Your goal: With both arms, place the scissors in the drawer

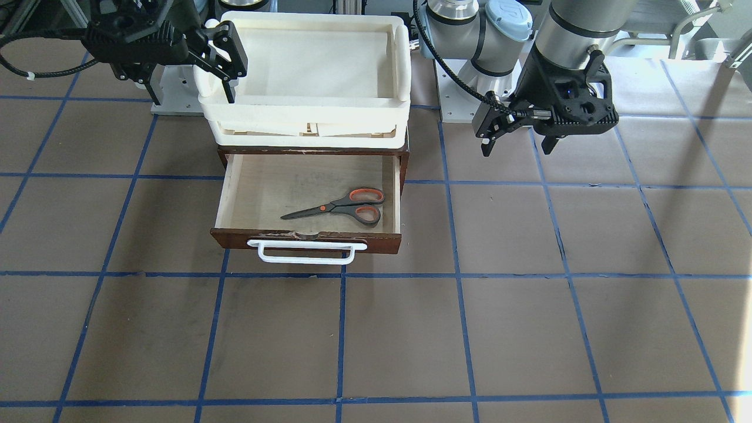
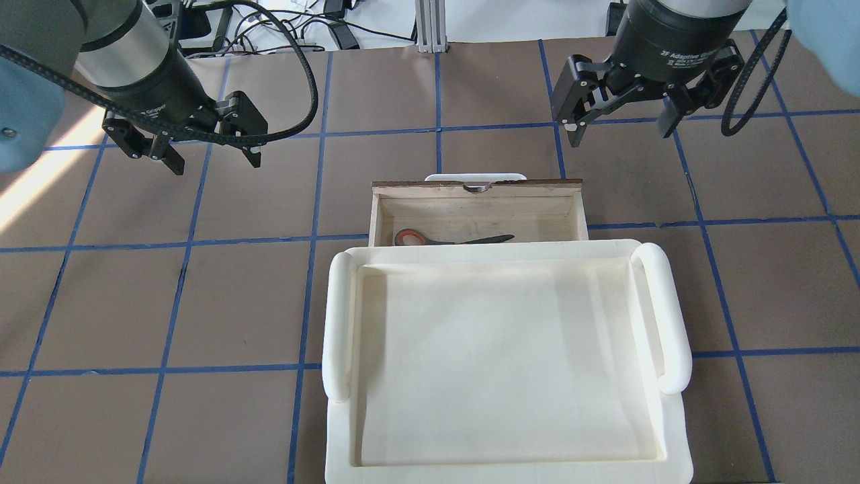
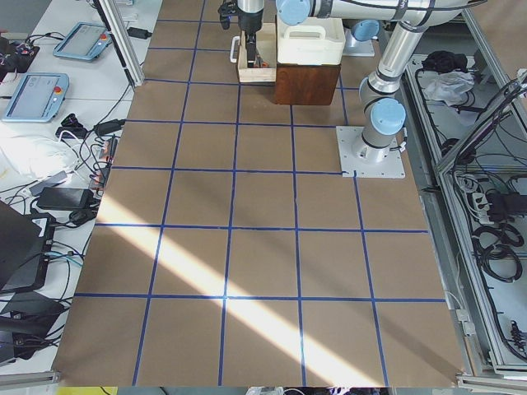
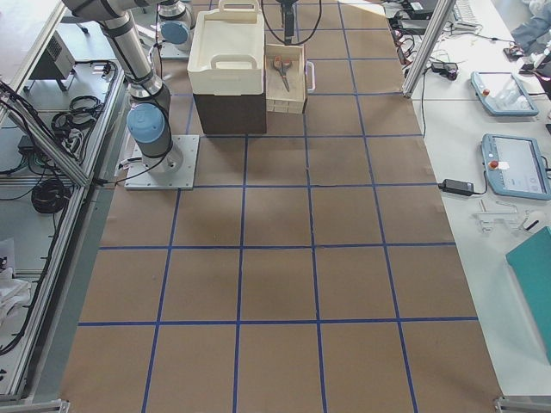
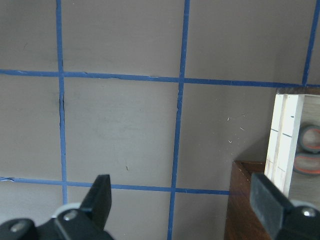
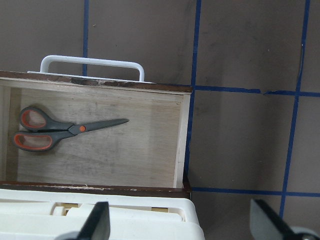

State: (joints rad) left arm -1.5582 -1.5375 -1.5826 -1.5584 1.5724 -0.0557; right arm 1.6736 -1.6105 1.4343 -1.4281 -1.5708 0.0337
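The scissors (image 1: 338,208) lie flat inside the open drawer (image 1: 305,239), handles toward the robot's left. They also show in the overhead view (image 2: 430,238) and the right wrist view (image 6: 65,132). The drawer is pulled out, with its white bar handle (image 1: 302,254) at the front. My left gripper (image 1: 518,150) is open and empty, hovering over the table beside the drawer; it also shows in the overhead view (image 2: 216,165). My right gripper (image 2: 619,136) is open and empty, above the drawer's other side. Both wrist views show the jaws spread with nothing between them.
A cream-white plastic tray (image 2: 339,316) sits on top of the dark wooden cabinet (image 4: 228,112) that holds the drawer. The brown table (image 1: 529,329) carries a blue tape grid. The arm bases (image 3: 370,152) stand behind the cabinet.
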